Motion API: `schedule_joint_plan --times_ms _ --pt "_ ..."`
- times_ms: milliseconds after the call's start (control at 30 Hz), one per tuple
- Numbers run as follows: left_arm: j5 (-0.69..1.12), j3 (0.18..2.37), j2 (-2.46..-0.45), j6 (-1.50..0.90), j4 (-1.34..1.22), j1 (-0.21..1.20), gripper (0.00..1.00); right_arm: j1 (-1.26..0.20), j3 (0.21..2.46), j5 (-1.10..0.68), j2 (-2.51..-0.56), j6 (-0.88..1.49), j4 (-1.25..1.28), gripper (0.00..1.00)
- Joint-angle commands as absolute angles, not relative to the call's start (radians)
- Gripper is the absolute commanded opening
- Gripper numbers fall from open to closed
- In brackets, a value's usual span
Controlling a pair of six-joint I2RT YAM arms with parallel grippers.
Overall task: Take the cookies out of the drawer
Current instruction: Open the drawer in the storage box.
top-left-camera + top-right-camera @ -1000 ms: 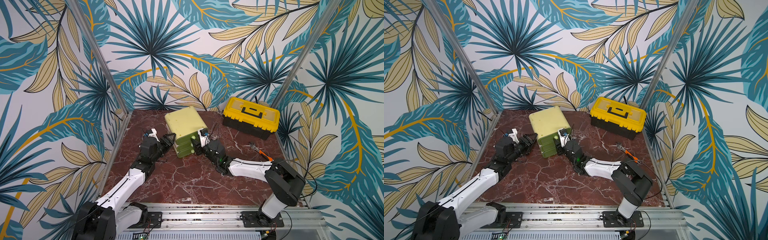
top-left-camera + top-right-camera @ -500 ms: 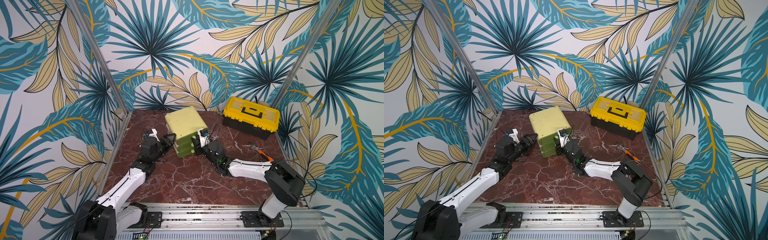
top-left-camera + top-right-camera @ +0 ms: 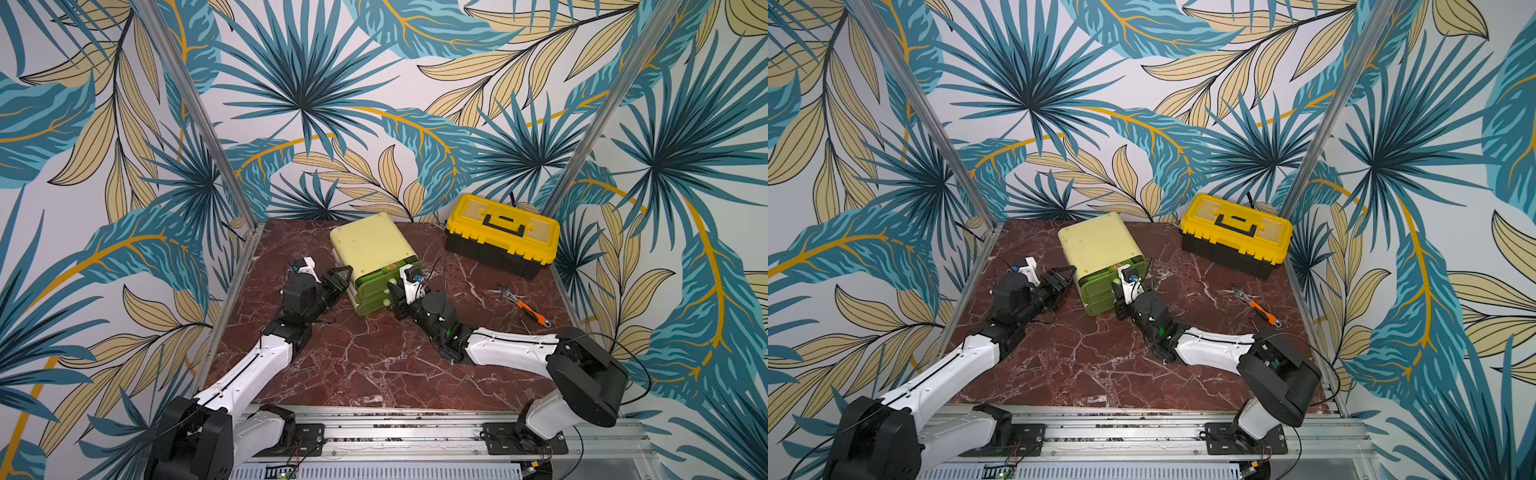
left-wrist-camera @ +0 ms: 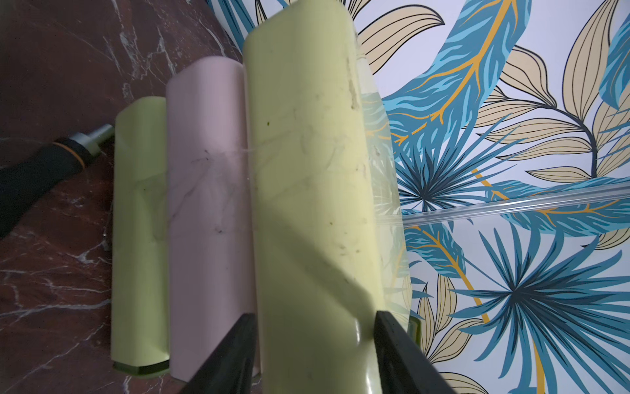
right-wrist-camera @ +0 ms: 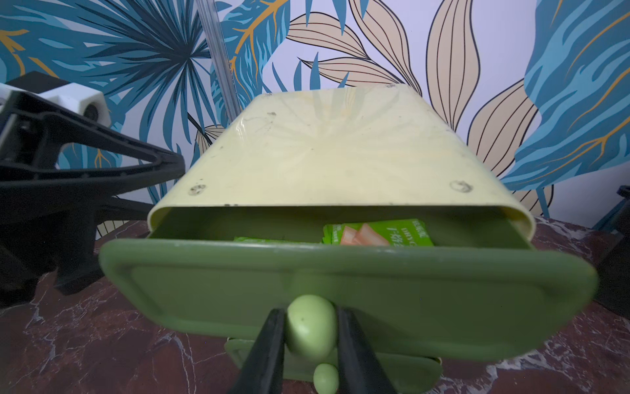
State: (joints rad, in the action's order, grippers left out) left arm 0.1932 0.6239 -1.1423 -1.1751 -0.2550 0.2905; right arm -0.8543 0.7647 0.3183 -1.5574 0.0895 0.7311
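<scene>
A pale yellow drawer cabinet (image 3: 372, 243) (image 3: 1100, 245) stands at the back of the table. Its top green drawer (image 5: 341, 283) is pulled out a little. Inside it lie the cookies: one bright green packet (image 5: 378, 233) and the edge of another (image 5: 259, 239). My right gripper (image 5: 308, 312) (image 3: 395, 286) is shut on the drawer's round green knob (image 5: 312, 327). My left gripper (image 4: 313, 315) (image 3: 343, 276) braces the cabinet from the left side, its fingers open.
A yellow and black toolbox (image 3: 503, 235) sits at the back right. An orange-handled wrench (image 3: 523, 301) lies on the marble to the right. A black screwdriver handle (image 4: 41, 170) lies to the left of the cabinet. Patterned walls close in three sides.
The right gripper's jaws have narrowed onto the top drawer's knob. The left arm and the cabinet have hardly moved.
</scene>
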Motion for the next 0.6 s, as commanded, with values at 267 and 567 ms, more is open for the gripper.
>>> schedule_joint_plan --times_ms 267,567 --pt "0.174 0.667 -1.168 -1.180 -0.298 0.305 0.59 -0.890 0.651 0.353 -1.392 0.098 0.677 0.27" --pt "0.173 0.667 -1.179 -1.184 -0.313 0.311 0.59 -0.929 0.584 0.376 -1.278 0.109 0.590 0.27"
